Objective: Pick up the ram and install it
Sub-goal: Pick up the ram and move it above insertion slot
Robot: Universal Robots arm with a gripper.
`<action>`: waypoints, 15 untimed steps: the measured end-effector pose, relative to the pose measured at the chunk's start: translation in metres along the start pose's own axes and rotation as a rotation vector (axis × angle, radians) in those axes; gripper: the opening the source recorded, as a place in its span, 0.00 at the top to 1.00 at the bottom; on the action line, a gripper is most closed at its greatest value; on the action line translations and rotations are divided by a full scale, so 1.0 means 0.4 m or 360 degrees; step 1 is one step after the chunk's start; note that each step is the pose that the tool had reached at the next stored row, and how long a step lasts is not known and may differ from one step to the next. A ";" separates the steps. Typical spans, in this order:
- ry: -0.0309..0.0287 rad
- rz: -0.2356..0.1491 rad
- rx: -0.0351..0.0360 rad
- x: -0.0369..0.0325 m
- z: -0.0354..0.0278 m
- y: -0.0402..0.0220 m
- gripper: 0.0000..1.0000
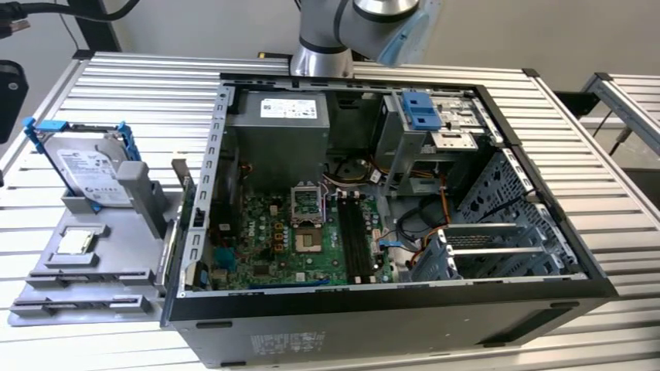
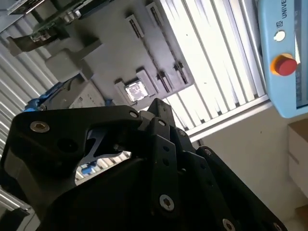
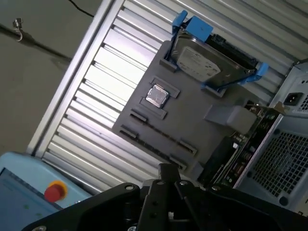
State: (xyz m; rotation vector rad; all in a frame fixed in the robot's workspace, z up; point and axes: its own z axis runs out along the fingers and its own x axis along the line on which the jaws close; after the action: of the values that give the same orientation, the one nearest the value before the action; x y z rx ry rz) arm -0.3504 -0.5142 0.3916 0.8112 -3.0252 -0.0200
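Grey tray, hard drive, square chip, open case, black tool

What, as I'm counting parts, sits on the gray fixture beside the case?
A silver hard drive in a blue frame stands on the gray fixture, with a small square chip lying flat nearby. The drive hides what's under it; what the long slots hold cannot be made out.

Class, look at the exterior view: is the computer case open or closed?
Open. The computer case has no panel over its upward-facing side, so the green motherboard shows inside.
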 end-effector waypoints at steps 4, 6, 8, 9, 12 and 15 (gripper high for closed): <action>0.00017 -0.0115 0.0001 0.000 0.000 0.000 1.00; 0.00026 -0.0174 0.0001 0.000 0.000 0.000 1.00; 0.00035 -0.0230 0.0001 0.000 0.000 0.000 1.00; 0.00039 -0.0260 0.0002 0.000 0.000 0.000 1.00; 0.00052 -0.0347 0.0002 0.000 0.000 0.000 1.00; 0.00065 -0.0433 0.0003 0.000 0.000 0.000 1.00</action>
State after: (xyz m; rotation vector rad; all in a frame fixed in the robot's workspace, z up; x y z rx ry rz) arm -0.3505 -0.5142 0.3916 1.2138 -2.8855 -0.0177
